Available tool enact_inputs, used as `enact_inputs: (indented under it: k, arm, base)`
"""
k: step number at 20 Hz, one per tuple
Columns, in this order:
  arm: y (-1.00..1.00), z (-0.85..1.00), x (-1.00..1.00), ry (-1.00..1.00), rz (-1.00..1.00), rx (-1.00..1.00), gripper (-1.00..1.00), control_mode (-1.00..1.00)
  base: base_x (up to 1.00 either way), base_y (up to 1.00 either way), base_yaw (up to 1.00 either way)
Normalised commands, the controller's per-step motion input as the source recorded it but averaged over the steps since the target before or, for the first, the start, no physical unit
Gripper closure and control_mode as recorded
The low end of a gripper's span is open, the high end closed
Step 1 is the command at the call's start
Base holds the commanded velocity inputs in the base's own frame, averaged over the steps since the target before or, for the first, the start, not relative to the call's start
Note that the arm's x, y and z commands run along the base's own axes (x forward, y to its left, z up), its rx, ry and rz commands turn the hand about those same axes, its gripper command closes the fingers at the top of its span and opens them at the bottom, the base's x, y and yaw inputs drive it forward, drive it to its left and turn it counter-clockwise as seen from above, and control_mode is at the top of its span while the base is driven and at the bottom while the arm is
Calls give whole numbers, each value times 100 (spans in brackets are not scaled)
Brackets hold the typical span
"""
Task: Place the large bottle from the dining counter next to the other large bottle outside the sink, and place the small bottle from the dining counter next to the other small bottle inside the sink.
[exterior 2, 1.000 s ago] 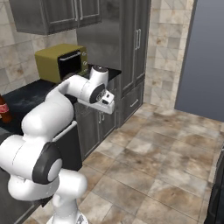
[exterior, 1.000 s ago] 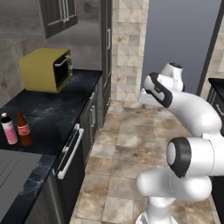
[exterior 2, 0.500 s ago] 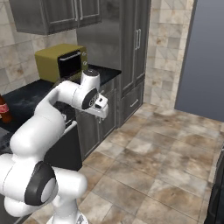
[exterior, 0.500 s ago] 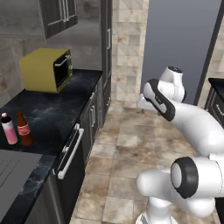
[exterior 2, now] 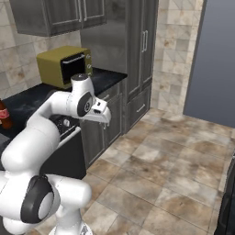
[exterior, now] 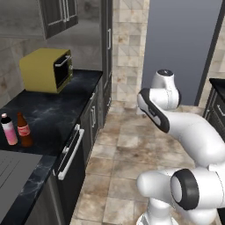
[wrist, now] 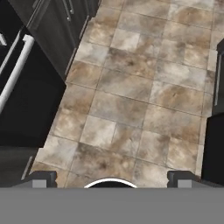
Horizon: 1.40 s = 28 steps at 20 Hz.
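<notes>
A simulated kitchen with a stone-tile floor (exterior: 127, 145) and dark grey cabinets. Along the left wall runs a black marbled worktop (exterior: 57, 110). Near its left edge, two bottles stand upright just beside each other: a pink bottle (exterior: 8, 129) with a dark cap, and to its right a dark brown bottle (exterior: 24, 130) with a narrow neck and a red label. In the right base view the brown bottle (exterior 2: 4, 115) shows at the left border of the picture. Just in front of the bottles, at the lower left, the grey basin of the sink (exterior: 13, 176) is sunk into the worktop. Further back on the same worktop, well apart from the bottles, sits a yellow microwave (exterior: 46, 69) close to the wall, next to tall grey cupboards (exterior 2: 137, 55). The white robot arm is raised over the open floor, away from the worktop, with its end effector (exterior 2: 104, 115) pointing downward. The hand view looks straight down at the floor tiles, with an oven door and its pale handle (wrist: 15, 74) at the left; the two fingertips (wrist: 40, 178) stand far apart at the bottom corners, wide open and holding nothing.
</notes>
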Motion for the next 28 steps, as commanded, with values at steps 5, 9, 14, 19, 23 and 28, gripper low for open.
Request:
enact_inputs:
  k: [5, 9, 14, 19, 23, 28]
  arm:
    - [-2, -6, -3, 0, 1, -3, -100, -100]
    - [0, -4, -15, 0, 0, 2, -100, -100]
    - [0, 0, -9, 0, 0, 6, -100, -100]
    - [0, 0, -4, 0, 0, 3, -100, 100]
    - [0, 0, 0, 0, 0, 0, -100, 100]
    - [0, 0, 0, 0, 0, 0, -100, 100]
  base:
    - [0, 0, 0]
    - [0, 0, 0]
    - [0, 0, 0]
    - [-20, 0, 0]
    - [-55, 1, 0]
    - [-57, 17, 0]
